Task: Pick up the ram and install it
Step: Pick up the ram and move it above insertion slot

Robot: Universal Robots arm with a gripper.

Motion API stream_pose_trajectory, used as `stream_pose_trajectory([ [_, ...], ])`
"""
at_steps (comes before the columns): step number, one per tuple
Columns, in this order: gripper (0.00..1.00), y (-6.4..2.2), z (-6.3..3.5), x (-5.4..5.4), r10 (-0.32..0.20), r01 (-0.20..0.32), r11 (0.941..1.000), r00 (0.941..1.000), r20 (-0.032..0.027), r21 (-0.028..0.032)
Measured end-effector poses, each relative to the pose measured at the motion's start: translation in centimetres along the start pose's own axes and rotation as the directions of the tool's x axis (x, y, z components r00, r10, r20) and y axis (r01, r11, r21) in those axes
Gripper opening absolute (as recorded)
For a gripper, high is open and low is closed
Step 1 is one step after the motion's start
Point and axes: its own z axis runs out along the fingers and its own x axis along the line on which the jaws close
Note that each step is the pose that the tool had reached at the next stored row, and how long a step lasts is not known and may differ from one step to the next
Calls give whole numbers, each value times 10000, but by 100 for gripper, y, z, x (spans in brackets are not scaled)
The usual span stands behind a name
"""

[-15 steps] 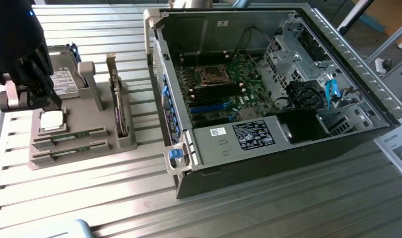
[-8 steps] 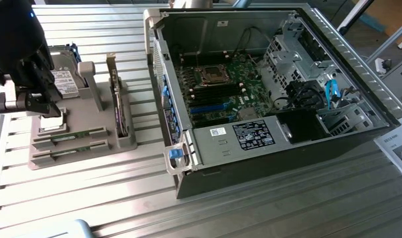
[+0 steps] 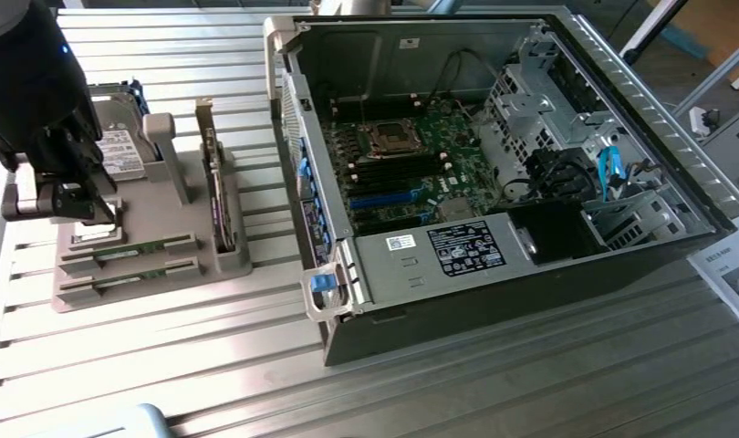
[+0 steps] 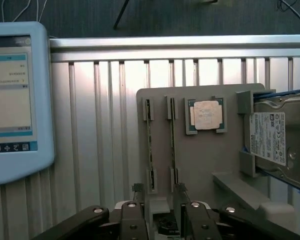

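Two fingers of the claw stand spread apart with nothing between them, as the wrist view shows. They hover over the near end of a grey holder tray, and no contact with it shows.

Both memory modules sit on edge in parallel narrow slots of that tray. One ram stick lies in the outer slot, and the second ram stick in the slot just beside it. The lines of the two slots run toward the gap between the fingers, one fingertip being close to the end of the second stick. Neither stick is gripped.

Next along the tray, a square silver processor chip rests flat in its own recess, just beside the second stick. Past it, a hard drive with a white label lies in the tray's larger bay. In the exterior view a dark card stands upright in a slot on the tray's side nearest the computer.

On the ribbed metal table, well apart from the tray toward the exterior view's right, an open computer case lies on its side, its green motherboard exposed. A light-blue screen device lies on the table beside the tray.
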Motion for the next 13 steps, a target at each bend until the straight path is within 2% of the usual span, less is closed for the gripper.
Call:
stream_pose_trajectory([
  [6,36,1,196,22,-50,50,10000,10000,0,-7],
  [13,36,0,373,39,-111,111,9999,9999,0,-13],
])
